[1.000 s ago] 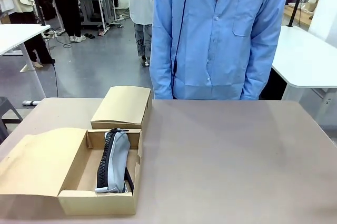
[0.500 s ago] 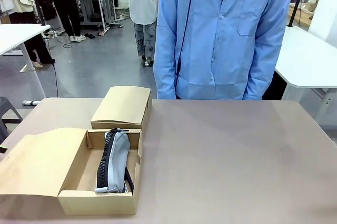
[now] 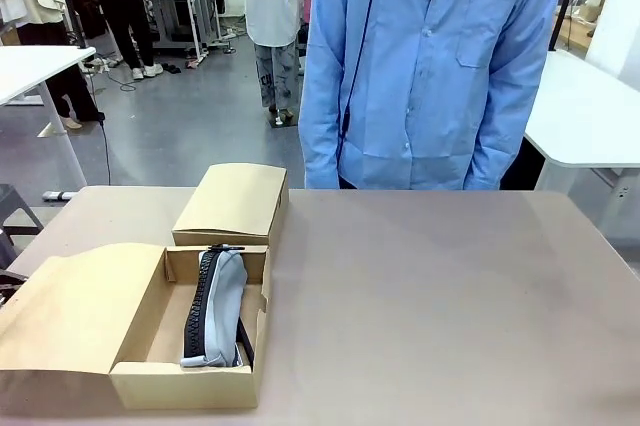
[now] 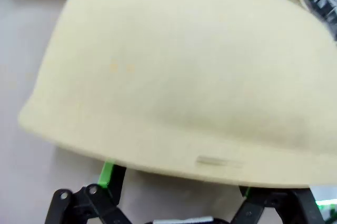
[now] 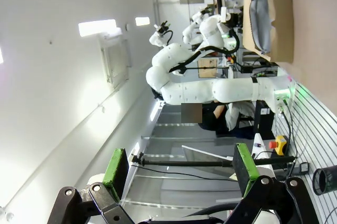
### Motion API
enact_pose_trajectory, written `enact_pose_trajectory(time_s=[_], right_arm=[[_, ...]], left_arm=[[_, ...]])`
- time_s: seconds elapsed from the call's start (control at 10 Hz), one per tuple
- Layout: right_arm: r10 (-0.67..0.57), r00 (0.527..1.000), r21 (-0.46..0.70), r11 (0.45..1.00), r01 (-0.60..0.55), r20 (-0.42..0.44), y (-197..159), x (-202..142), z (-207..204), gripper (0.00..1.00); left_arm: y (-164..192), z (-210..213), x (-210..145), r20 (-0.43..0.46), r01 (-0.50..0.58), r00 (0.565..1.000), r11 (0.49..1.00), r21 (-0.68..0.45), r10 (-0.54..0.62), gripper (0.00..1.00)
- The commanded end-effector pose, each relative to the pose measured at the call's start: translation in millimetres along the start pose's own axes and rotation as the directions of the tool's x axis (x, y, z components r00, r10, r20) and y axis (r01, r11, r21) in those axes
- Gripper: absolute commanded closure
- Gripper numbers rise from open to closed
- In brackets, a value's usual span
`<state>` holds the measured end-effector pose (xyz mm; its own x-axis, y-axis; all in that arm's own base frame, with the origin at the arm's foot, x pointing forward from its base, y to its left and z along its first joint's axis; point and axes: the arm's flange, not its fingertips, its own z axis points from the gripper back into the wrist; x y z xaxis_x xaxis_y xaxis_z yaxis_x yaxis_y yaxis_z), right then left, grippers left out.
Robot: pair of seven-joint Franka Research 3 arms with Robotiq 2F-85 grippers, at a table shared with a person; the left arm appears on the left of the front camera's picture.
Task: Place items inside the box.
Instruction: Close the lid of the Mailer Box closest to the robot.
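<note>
The right gripper (image 5: 181, 182) was seen with its fingers (image 5: 116, 166) spread wide and nothing between them, aimed out across the room rather than down at the work. Far beyond those fingers, at the upper edge of the right wrist view, the open box (image 5: 274, 24) was made out with the grey zip pouch (image 5: 258, 16) lying inside it.

Of the left gripper (image 4: 174, 182), one green pad (image 4: 107, 172) and dark linkage were visible, spread well apart under a pale cardboard flap (image 4: 184, 66) pressed close above; nothing was held.

In the front view, the pouch (image 3: 218, 306) was seen resting lengthwise in the box (image 3: 180, 386), with a closed second box (image 3: 235, 201) just behind it. One item was judged placed. The pouch's lettering could not be read, and no other items were visible on the table (image 3: 450, 296). What remained could not be settled.
</note>
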<state>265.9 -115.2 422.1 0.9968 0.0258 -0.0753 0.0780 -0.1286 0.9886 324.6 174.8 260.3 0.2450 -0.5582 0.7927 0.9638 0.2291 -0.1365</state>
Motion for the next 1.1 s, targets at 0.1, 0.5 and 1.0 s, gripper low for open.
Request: enact_pose_trajectory(time_s=[0.1, 0.5, 1.0], right_arm=[[0.002, 1.000, 0.015, 1.000, -0.002, 0.002, 3.7, 0.0, 0.2, 0.00], [0.002, 1.000, 0.015, 1.000, -0.002, 0.002, 3.7, 0.0, 0.2, 0.00], [0.002, 1.000, 0.015, 1.000, -0.002, 0.002, 3.7, 0.0, 0.2, 0.00]], left_arm=[[-21.0, -1.7, 27.5, 0.266, 0.026, 0.964, 0.999, -0.041, -0.015, 0.00], [-74.6, -14.0, 89.3, 0.500, 0.131, 0.863, 0.989, -0.071, -0.078, 0.00], [-140.8, -76.1, 172.8, 0.604, 0.217, 0.789, 0.971, -0.101, -0.114, 0.00]])
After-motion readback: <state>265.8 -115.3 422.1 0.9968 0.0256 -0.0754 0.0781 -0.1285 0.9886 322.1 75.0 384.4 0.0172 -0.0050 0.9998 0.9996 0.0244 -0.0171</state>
